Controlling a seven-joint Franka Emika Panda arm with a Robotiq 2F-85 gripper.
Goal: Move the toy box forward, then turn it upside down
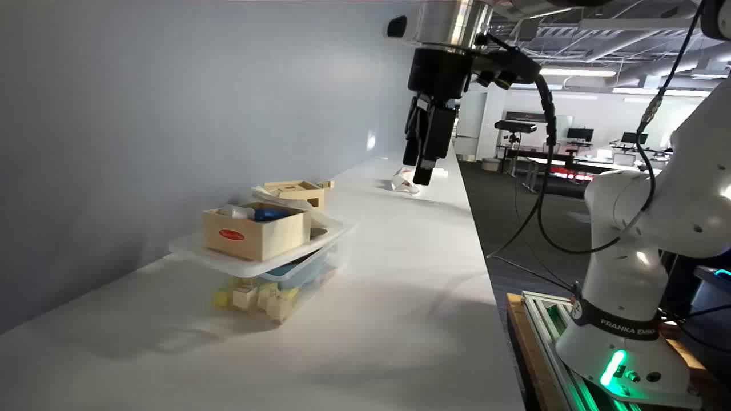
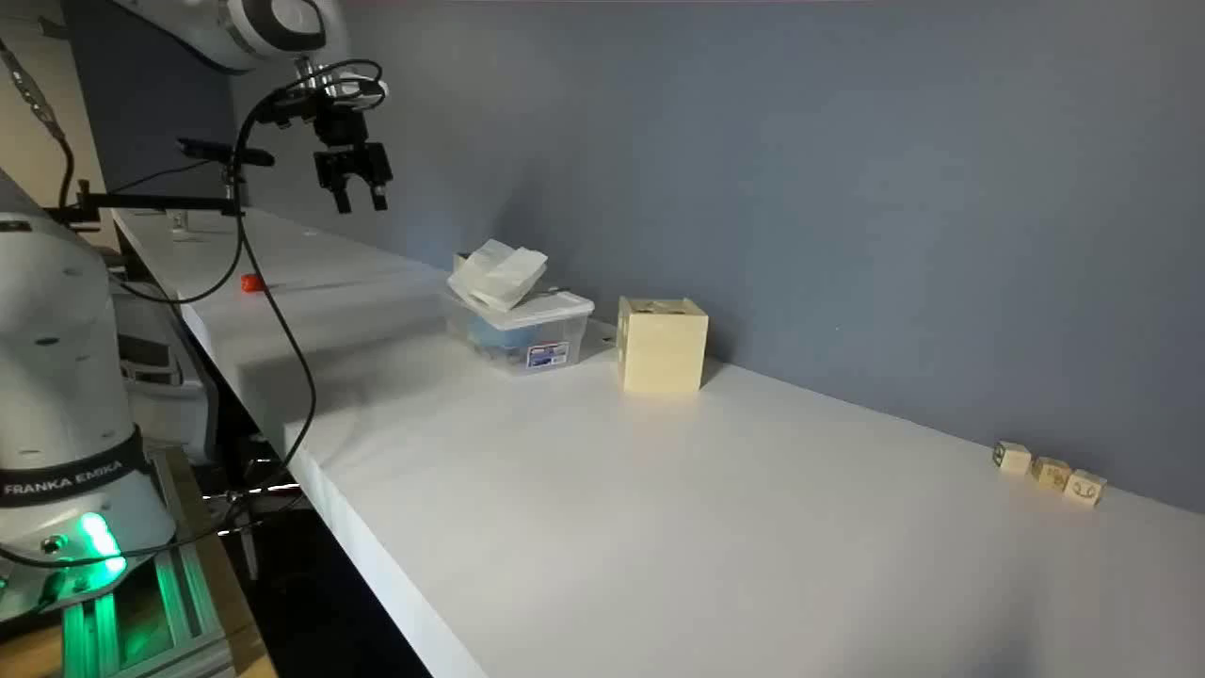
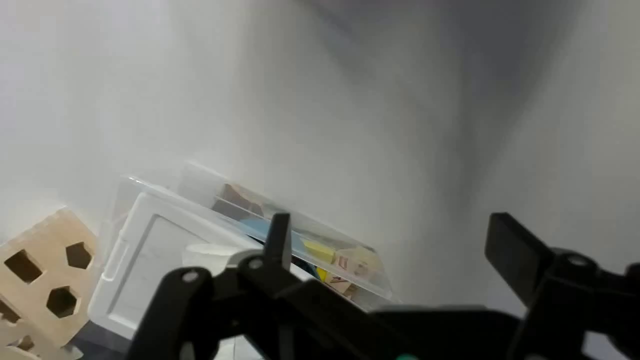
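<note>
The toy box, a light-tan wooden cube, stands on the table against the wall (image 2: 662,350), beside the clear tub. In an exterior view the toy box (image 1: 297,195) is partly hidden behind the tub and what lies on it. At the lower left of the wrist view the toy box (image 3: 42,272) shows dark cut-out holes and is cropped by the frame edge. High above the table, well apart from the toy box, hangs my gripper (image 1: 417,166), also seen in an exterior view (image 2: 361,201). Its fingers are spread wide with nothing between them in the wrist view (image 3: 390,225).
A clear lidded tub (image 2: 555,330) holding blocks sits beside the toy box. On its lid rest an open wooden box with a red label (image 1: 240,237) and white paper (image 2: 499,273). Three small blocks (image 2: 1051,473) lie along the wall. A red object (image 2: 252,282) lies farther off.
</note>
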